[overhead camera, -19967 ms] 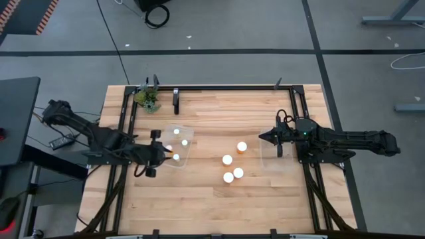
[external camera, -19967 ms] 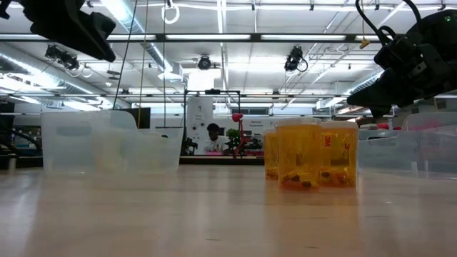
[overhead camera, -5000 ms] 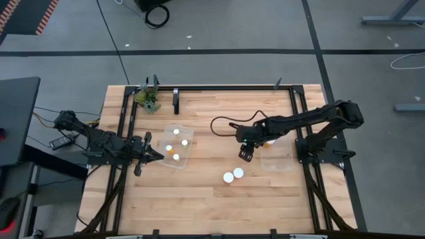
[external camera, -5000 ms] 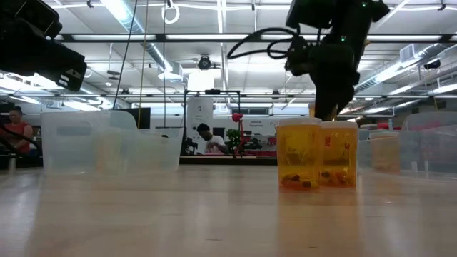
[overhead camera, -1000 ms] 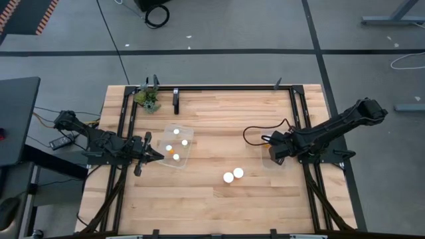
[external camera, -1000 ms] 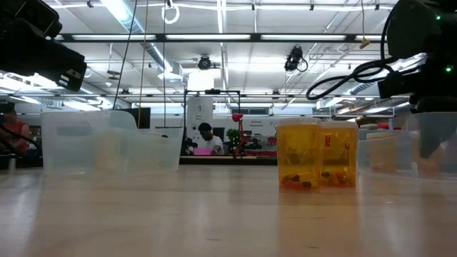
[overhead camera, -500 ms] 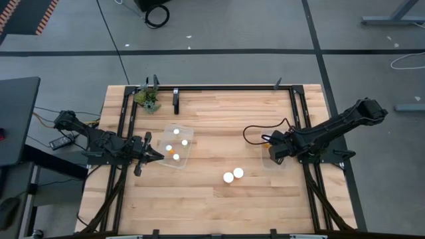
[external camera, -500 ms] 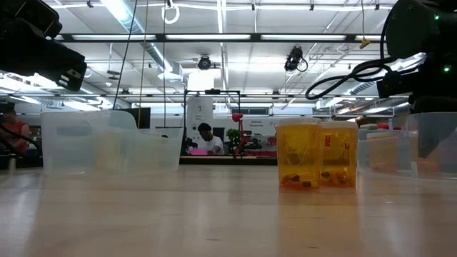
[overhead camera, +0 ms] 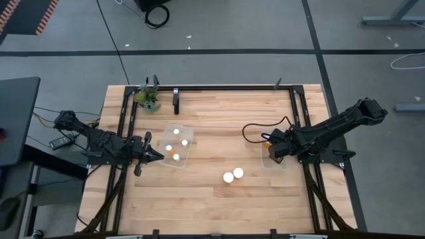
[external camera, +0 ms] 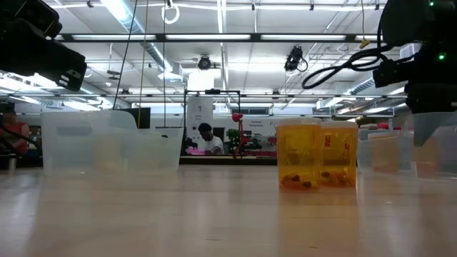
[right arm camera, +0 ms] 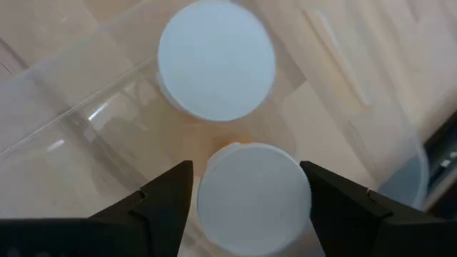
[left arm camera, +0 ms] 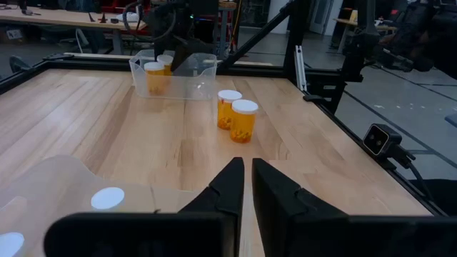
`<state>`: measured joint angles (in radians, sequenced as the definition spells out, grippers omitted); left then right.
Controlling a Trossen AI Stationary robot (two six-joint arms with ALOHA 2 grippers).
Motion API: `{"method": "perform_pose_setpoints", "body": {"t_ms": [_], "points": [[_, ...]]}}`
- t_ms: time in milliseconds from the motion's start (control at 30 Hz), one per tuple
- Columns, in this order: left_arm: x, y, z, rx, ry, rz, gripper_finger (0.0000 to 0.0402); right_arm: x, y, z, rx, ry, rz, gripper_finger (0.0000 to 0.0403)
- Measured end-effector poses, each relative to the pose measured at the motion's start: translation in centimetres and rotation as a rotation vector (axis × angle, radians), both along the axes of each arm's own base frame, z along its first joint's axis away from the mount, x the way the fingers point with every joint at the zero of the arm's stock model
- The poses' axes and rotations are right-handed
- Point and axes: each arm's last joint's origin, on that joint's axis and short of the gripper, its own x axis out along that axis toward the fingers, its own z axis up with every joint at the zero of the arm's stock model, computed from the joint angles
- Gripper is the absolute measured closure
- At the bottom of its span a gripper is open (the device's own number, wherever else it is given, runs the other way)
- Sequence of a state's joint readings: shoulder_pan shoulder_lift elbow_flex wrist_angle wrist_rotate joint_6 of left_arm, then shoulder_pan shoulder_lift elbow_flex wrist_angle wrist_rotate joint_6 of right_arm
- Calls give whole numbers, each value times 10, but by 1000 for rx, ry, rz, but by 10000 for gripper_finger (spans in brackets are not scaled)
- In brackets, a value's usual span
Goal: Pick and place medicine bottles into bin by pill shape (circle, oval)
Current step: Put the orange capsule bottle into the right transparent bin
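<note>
Two orange medicine bottles with white caps [overhead camera: 228,176] [overhead camera: 238,172] stand upright on the wooden table, side by side. The clear left bin [overhead camera: 188,151] holds several bottles. My left gripper [overhead camera: 159,157] is shut and waits level at that bin's left side. My right gripper [overhead camera: 272,151] is open and points down into the clear right bin [overhead camera: 282,164]. Its fingers stand on either side of a bottle cap [right arm camera: 253,196] without holding it. A second bottle [right arm camera: 216,59] stands next to it in the bin.
A green plant clump [overhead camera: 147,98] and a dark post [overhead camera: 176,101] stand at the table's far left. Black frame rails [overhead camera: 226,87] run along the table's far edge and both sides. Bare wood lies around the two bottles between the bins and along the near edge.
My right gripper has moved down over the right bin, and the bottle stays standing in the bin below it.
</note>
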<state>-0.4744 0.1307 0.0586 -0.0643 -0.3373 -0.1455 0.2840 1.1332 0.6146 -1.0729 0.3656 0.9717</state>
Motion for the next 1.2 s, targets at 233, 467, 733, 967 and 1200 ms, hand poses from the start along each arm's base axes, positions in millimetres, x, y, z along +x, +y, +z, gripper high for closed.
{"method": "perform_pose_setpoints", "body": {"t_ms": [233, 467, 733, 967, 1200], "points": [[0, 0, 0, 0, 0, 0, 369, 2, 0, 18, -32, 9, -26, 141], [0, 0, 0, 0, 0, 0, 370, 7, 0, 37, -86, -34, -30, 141], [0, 0, 0, 0, 0, -1, 361, 36, 6, 53, -82, -274, 102, 141], [0, 0, 0, 0, 0, 0, 371, 56, 13, 55, -65, -408, 189, 141], [0, 0, 0, 0, 0, -1, 372, 82, 23, 39, 34, -428, 257, 141]]}}
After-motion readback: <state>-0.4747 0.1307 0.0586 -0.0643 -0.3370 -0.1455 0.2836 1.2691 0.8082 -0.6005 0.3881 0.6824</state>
